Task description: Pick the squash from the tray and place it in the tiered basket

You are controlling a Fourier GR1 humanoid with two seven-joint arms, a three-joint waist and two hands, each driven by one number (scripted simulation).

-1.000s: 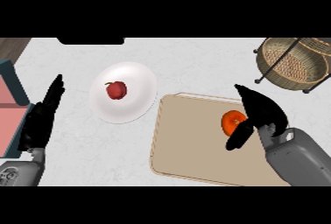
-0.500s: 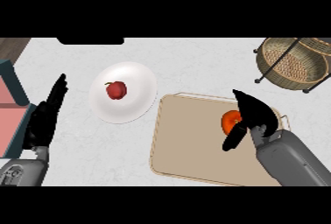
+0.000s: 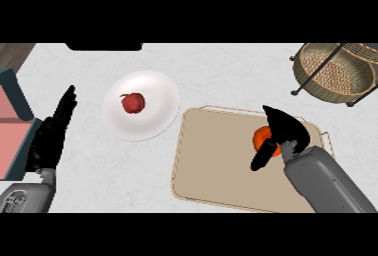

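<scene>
On the tray's right half lies the squash (image 3: 263, 140), an orange lump mostly hidden under our right hand (image 3: 284, 131). That hand covers it from above and from the right, thumb reaching across its near side and fingers arched over the top, so we read the hand as closing around the squash, though we cannot see whether the fingertips on the far side touch it. Compared with a second ago, our right forearm has slid leftward and the hand has settled lower over the squash; before, more of the orange showed beside the palm. We judge from this that the grasp is nearly made and the lift has not begun, since the squash sits flat on the tray (image 3: 214, 165).

Further out, the tiered basket (image 3: 336, 72) stands at the counter's far right corner, well apart from the tray, so the carry will go up and to the right. To the tray's left lies a white plate (image 3: 155, 120) bearing a small red fruit (image 3: 133, 102). Our left hand (image 3: 53, 135) rests near the left edge, fingers straight and together, holding nothing.

Counting: one squash, one tray, one basket, one plate, one red fruit, two hands.
</scene>
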